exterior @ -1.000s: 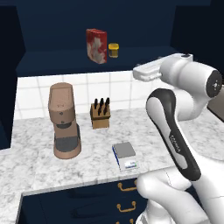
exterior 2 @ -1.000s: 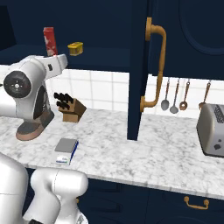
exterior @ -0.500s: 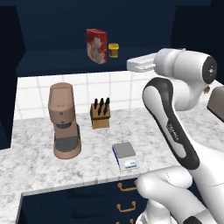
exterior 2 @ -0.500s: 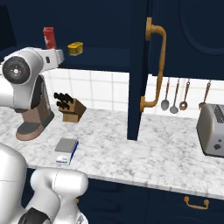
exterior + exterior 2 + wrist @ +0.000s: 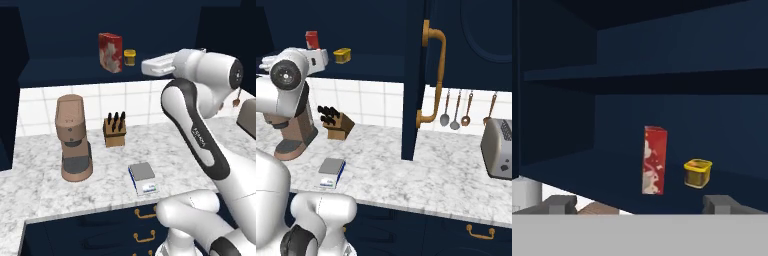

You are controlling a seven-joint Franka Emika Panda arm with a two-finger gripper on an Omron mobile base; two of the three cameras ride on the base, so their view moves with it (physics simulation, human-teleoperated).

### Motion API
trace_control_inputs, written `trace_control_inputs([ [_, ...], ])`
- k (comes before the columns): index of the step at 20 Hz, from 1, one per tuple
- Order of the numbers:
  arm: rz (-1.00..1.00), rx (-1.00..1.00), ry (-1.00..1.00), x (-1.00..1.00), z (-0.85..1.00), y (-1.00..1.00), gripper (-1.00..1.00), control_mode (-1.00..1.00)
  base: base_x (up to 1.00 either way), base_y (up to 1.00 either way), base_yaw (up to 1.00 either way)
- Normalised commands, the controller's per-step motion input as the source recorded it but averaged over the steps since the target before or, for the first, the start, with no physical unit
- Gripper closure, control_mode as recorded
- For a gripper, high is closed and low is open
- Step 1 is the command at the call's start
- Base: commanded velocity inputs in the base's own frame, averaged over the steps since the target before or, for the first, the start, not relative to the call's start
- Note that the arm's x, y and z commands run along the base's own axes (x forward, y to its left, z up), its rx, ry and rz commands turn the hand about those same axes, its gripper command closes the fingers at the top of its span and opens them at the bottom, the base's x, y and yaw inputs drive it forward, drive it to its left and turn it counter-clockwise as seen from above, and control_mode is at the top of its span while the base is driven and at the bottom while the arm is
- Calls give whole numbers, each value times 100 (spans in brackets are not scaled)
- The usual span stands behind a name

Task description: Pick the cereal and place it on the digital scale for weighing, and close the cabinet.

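The cereal stood upright on the bottom shelf of the open cabinet, just beside a small yellow jar on its right. The pincer was released, its two fingertips spread wide and level with the shelf, pointing at the box but well short of it. Below, on the marble table, the digital scale lay bare near the front edge, between a brown coffee machine and the arm, with a knife block behind it. The cabinet door stood open.

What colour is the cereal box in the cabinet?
Red, with a whitish-pink picture on its front; the cereal box shows best in the left base view.
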Motion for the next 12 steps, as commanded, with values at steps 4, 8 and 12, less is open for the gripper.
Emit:
trace_control_inputs([
  [4, 3, 0, 0, 31, 0, 0, -100, -100, 0, 0, 0],
  [8, 3, 0, 0, 29, 8, 7, -100, -100, 0, 0, 0],
  [12, 3, 1, 0, 33, 7, 3, -100, -100, 0, 0, 0],
])
